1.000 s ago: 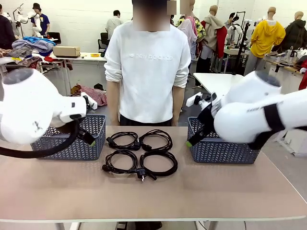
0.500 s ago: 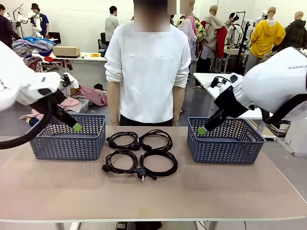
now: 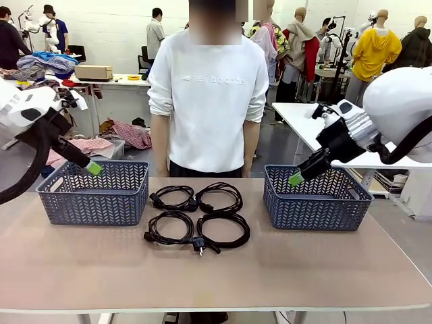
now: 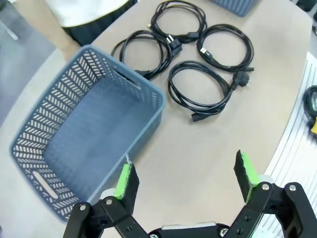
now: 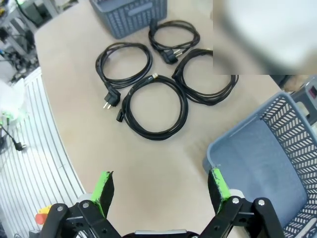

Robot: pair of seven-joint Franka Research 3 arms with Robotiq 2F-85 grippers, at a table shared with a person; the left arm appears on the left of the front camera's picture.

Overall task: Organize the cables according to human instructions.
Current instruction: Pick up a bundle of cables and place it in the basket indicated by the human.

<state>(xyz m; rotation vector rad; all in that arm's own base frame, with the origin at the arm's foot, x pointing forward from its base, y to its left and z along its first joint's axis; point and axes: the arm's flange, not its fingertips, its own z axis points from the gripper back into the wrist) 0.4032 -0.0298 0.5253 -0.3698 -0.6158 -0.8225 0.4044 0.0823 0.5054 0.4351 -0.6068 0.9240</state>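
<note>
Standby in the front view: four coiled power cords (image 3: 195, 202) flat on the tabletop (image 3: 216, 277) between two blue baskets (image 3: 94, 206), untouched. Left end effector (image 3: 94, 168) and right end effector (image 3: 295, 178) poised above those baskets. Next, probably: wait for the person's cue, then descend onto one coil.

Left wrist view: left end effector (image 4: 185, 176) spread wide, gripping nothing, high over cords (image 4: 174, 42).

Right wrist view: right end effector (image 5: 161, 191) equally wide, empty.

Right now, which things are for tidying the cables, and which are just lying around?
For the job: the four black cables; probably also the left basket and right basket beside them.

Just lying about: the clothes pile, the cardboard box and the checked cloth, all far behind.
</note>
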